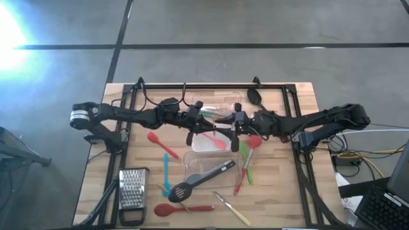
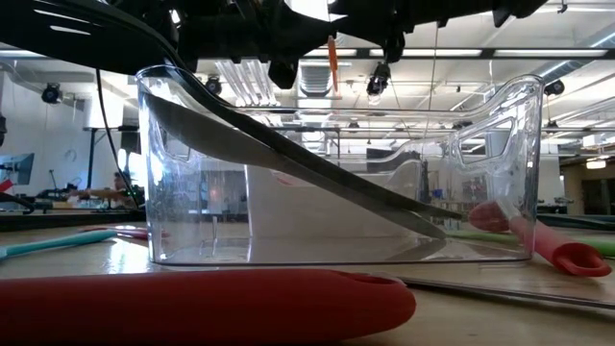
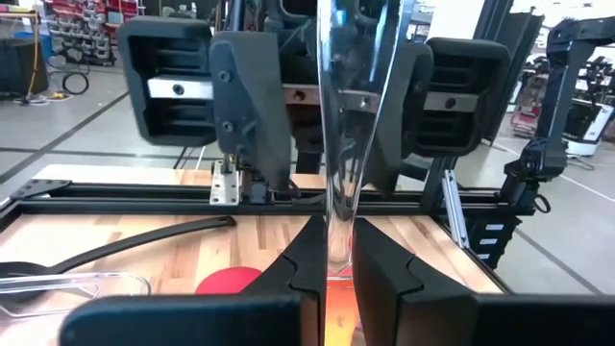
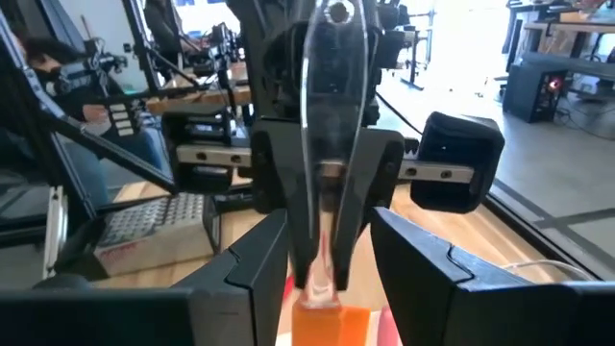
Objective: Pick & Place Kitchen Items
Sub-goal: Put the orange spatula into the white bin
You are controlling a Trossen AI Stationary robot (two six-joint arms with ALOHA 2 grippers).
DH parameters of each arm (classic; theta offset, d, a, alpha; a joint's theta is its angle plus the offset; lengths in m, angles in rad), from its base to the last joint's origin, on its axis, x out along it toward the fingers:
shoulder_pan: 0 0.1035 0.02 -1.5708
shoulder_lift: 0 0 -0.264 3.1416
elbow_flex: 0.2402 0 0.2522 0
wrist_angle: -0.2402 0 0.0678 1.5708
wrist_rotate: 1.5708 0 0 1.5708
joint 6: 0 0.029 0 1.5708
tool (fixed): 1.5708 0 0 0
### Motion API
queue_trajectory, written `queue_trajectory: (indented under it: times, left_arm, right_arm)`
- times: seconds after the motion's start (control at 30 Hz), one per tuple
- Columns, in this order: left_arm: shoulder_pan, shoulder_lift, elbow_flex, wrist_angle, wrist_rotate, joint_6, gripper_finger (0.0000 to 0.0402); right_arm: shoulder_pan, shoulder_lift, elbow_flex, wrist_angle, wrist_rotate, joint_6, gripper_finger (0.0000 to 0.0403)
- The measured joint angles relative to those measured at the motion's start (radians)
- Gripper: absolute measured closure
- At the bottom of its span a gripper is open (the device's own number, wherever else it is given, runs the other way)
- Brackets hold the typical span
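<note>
The left pincer (image 3: 333, 279) is clenched on an orange-handled utensil above the tubs. The right pincer (image 4: 327, 259) faces it, released, its fingers straddling the same utensil with gaps on both sides. There are three tubs. The near tub (image 1: 214, 167), in front of the middle one, holds one black slotted spoon (image 1: 199, 181). One grater (image 1: 132, 190) lies front-left. One black ladle (image 1: 254, 96) lies behind-right, one teal tool (image 1: 165, 171) front-left and one green tool (image 1: 245, 161) front-right. Three red utensils (image 1: 182, 209) lie around it.

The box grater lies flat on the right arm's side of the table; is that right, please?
Not quite: the box grater lies flat on the left arm's side of the table, as the high view shows.
</note>
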Motion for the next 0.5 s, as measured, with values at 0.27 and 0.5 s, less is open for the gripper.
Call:
queue_trajectory:
  times: [0.27,0.5]
  left_arm:
    - [0.0,0.0,0.0,0.0,0.0,-0.001,0.037]
    - [0.0,0.0,0.0,0.004,0.0,0.001,0.037]
  right_arm:
    - [0.0,0.029,0.0,0.041,0.0,0.004,0.027]
    - [-0.001,0.025,0.0,0.081,-0.003,0.004,0.0353]
